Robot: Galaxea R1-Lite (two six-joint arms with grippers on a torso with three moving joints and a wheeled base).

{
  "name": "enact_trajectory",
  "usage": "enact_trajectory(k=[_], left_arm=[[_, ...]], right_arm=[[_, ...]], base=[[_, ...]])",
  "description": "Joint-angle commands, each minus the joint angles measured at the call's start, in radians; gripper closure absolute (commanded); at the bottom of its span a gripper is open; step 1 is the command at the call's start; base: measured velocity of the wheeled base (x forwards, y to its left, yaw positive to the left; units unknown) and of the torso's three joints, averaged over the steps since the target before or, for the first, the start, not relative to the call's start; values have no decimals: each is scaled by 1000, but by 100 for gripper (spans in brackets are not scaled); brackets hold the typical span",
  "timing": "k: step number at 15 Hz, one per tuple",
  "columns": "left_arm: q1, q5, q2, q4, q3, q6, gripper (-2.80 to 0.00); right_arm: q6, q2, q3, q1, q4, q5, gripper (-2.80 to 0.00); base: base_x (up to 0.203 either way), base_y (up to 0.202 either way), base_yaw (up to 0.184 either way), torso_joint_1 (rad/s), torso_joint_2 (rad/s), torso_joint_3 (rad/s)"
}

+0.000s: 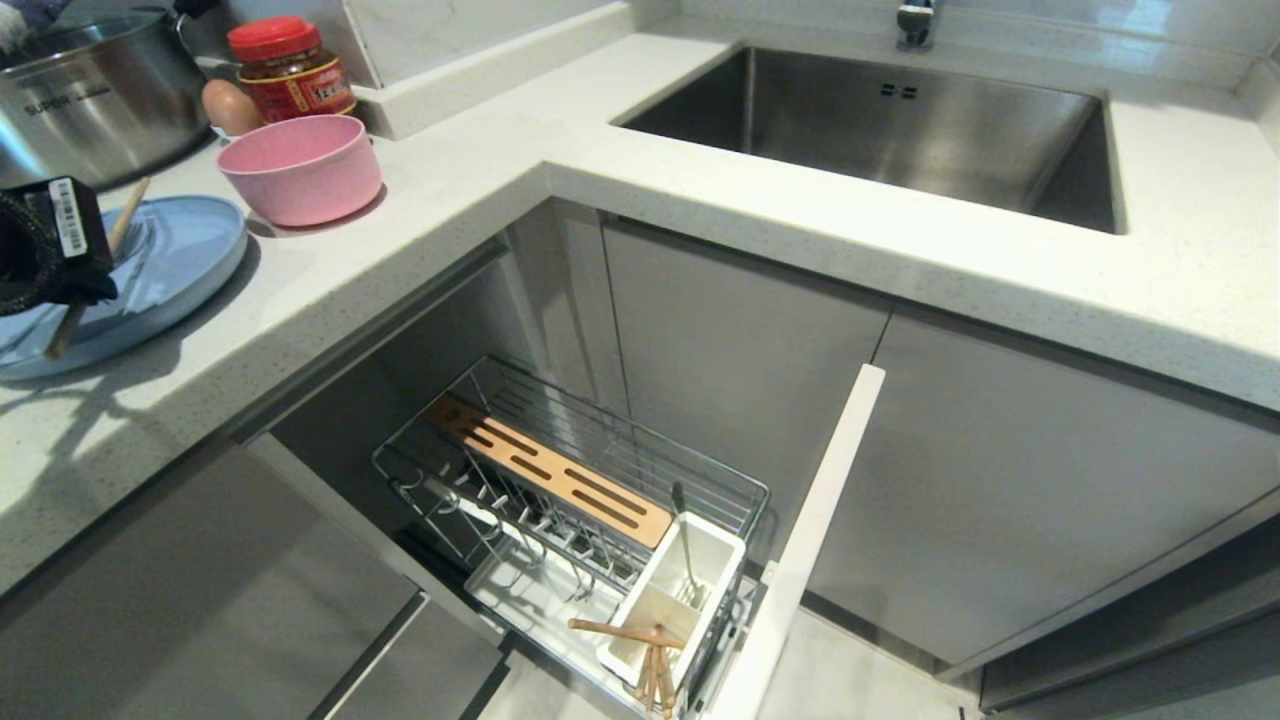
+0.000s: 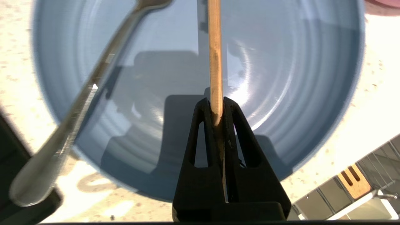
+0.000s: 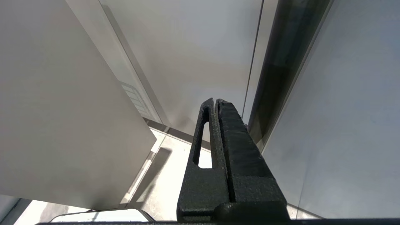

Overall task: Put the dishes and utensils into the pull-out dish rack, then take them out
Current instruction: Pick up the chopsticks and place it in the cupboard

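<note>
Chopstick (image 2: 215,62) sits clamped in left pincer (image 2: 215,107), over plate (image 2: 297,78).

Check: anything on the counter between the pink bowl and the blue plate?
Nothing: bare counter separates the pink bowl and the blue plate in the head view.

Light-blue plate (image 1: 190,255), matte pink bowl (image 1: 302,168), red-lidded jar (image 1: 288,66) — white speckled countertop (image 1: 700,210), black left gripper (image 2: 217,107).

White counter (image 1: 480,190) carries plate (image 1: 190,260), bowl (image 1: 303,168), pot (image 1: 100,95), jar (image 1: 290,68) — perhaps an egg (image 1: 230,106).
</note>
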Motion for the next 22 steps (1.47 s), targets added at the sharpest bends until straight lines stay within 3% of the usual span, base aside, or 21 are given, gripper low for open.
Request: enact_trajectory(k=[1,7,10,13,16,19,22], left_arm=[[17,1,-4,5,-7,-1,0],[20,-8,-89,-1,-34,-10,0],[9,-70,-180,-94,-43,-65,0],[-126,-85,-230,-152,-40,-167,0],[-329,-100,-252,-160,-18,-224,0],[-511,-119,-256,-162,52,-239,0],[-624,-197,-222,-143,126,-235,0]], right_arm=[[0,-3,0,0,-1,0,0],[0,-3,0,0,-1,0,0],[0,-3,0,0,-1,0,0],[0,-4,0,0,-1,0,0],[0,-3,0,0,-1,0,0],[0,-4,0,0,-1,0,0],[0,-3,0,0,-1,0,0]], base=[[0,0,0,0,0,0],[0,0,0,0,0,0],[0,0,0,0,0,0],[0,0,0,0,0,0],[0,0,0,0,0,0],[0,0,0,0,0,0],[0,0,0,0,0,0]])
